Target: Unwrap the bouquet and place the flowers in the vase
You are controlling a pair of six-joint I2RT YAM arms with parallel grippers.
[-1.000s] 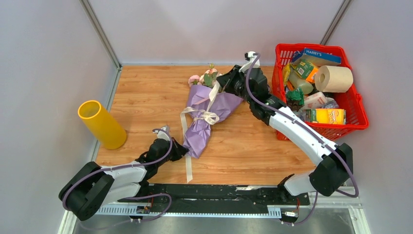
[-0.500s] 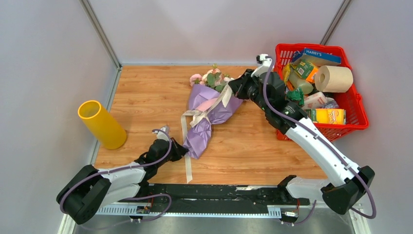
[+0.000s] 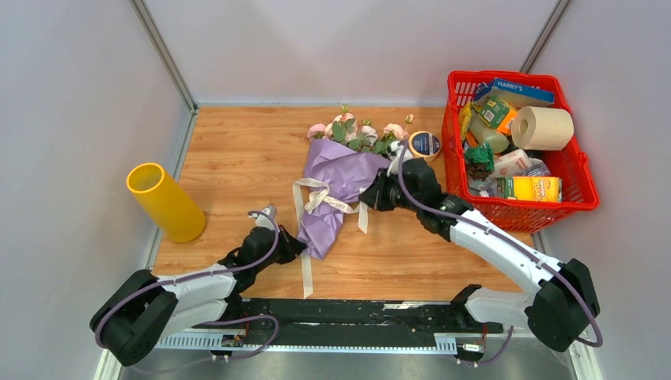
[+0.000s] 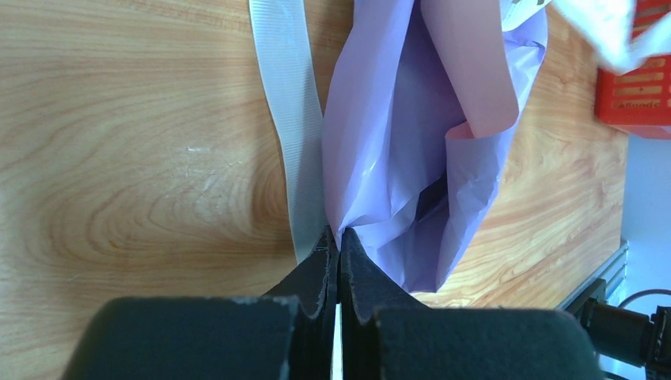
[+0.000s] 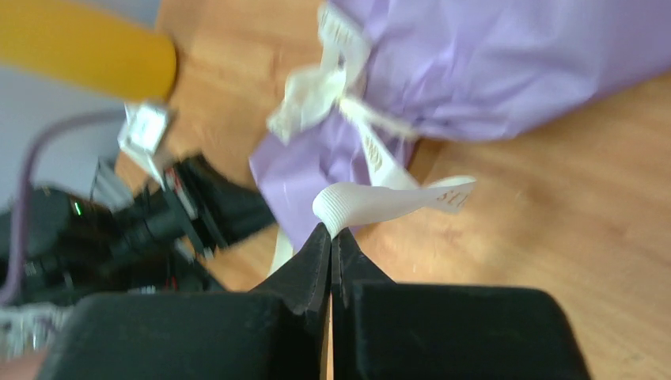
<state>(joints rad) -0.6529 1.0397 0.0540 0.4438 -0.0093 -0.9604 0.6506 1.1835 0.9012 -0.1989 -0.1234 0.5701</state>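
The bouquet (image 3: 336, 178) lies on the wooden table, a lilac paper cone with a loosened cream ribbon (image 3: 319, 197) round its middle. The flowers (image 3: 358, 131), pink with green leaves, stick out at its far end. My left gripper (image 3: 298, 244) is shut on the cone's near tip; the left wrist view shows the purple paper (image 4: 411, 134) pinched between its tips (image 4: 339, 237). My right gripper (image 3: 369, 198) is shut on a ribbon end (image 5: 380, 202), just right of the cone (image 5: 506, 63). The yellow vase (image 3: 164, 202) stands upright at the left edge.
A red basket (image 3: 581, 190) full of groceries, with a beige paper roll (image 3: 546, 127), stands at the right. A round dark-topped roll of tape (image 3: 425, 144) sits between the flowers and the basket. A long ribbon tail (image 3: 305, 269) trails toward the near edge. Walls close in on the left and back.
My right gripper has swung from the far side by the flowers to the near right of the cone, pulling the ribbon along; the bow has loosened. The left gripper has stayed put.
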